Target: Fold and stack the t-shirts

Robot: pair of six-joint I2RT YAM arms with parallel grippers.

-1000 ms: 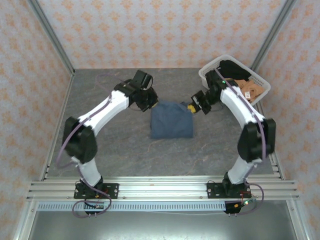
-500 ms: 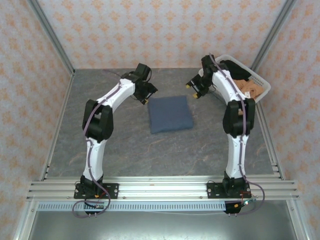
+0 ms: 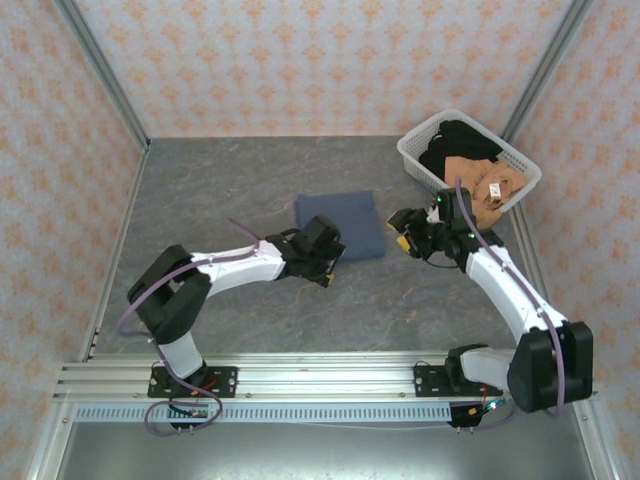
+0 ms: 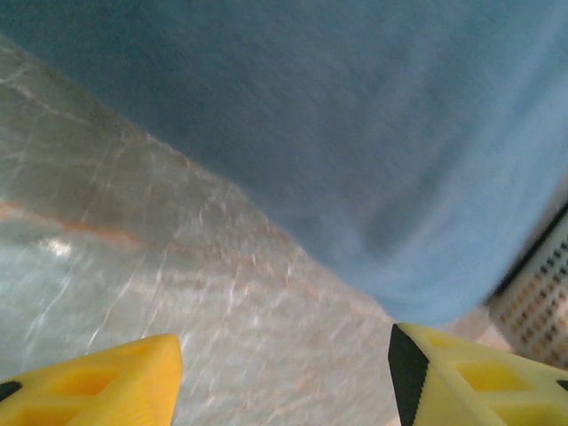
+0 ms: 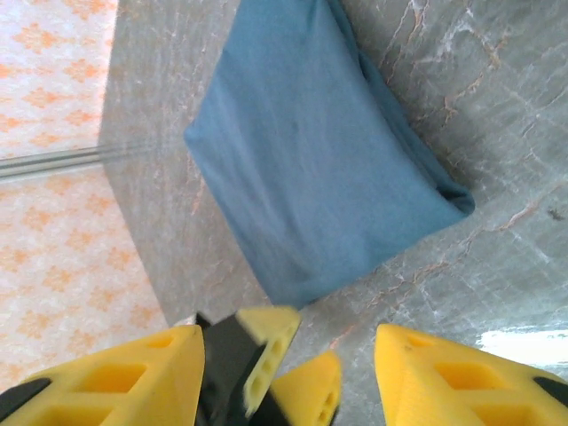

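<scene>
Grey table (image 3: 200,200), top view: blue tee (image 3: 340,222) folded flat at middle. Left tool (image 3: 330,262) at its near-left corner; right tool (image 3: 403,240) just beside near-right corner. Black tee (image 3: 460,135) and tan tee (image 3: 470,172) in basket (image 3: 418,170), far right.

Left wrist: left tool (image 4: 282,373) spread wide, nothing between fingers; blue tee (image 4: 355,133) ahead, apart from fingertips, bare table between.

Right wrist: right tool (image 5: 288,373) spread, gripping nothing; blue tee (image 5: 319,177) ahead, apart; other tool's fingers low between.
</scene>
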